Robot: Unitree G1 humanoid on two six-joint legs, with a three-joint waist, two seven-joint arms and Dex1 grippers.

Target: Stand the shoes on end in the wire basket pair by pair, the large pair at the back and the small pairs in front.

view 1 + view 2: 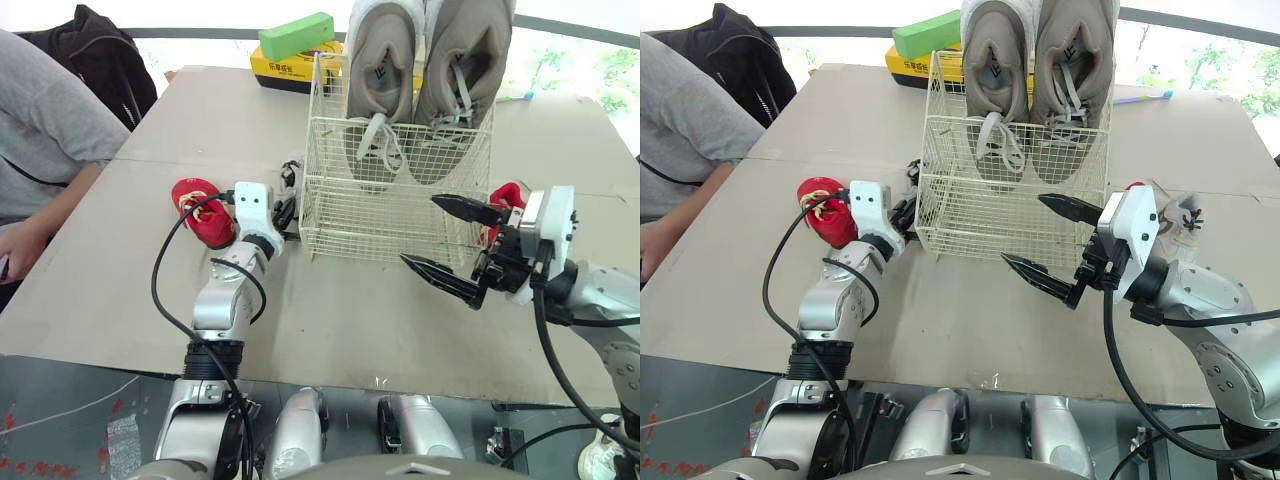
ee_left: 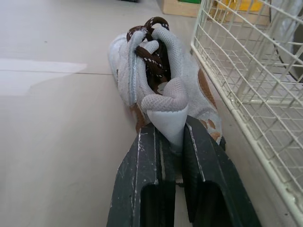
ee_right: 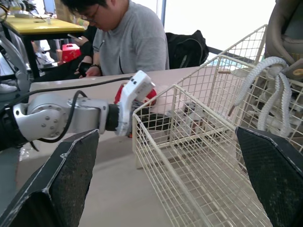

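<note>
A cream wire basket (image 1: 385,215) stands on the cardboard-covered table. Two large taupe sneakers (image 1: 430,70) stand on end at its back. My left gripper (image 2: 170,137) is shut on the heel tab of a small white shoe with brown laces (image 2: 156,71), which lies on the table against the basket's left wall. A small red shoe (image 1: 198,210) lies just left of that arm. My right gripper (image 1: 452,242) hangs wide open in front of the basket's right front corner, holding nothing. Behind it are another red shoe (image 1: 508,194) and a small white shoe (image 1: 1180,214).
A yellow box (image 1: 285,68) with a green block (image 1: 296,35) on top sits behind the basket. A person in a grey shirt (image 1: 50,140) sits at the table's left side, beside a black bag (image 1: 100,50). The table's front edge (image 1: 330,375) is close to me.
</note>
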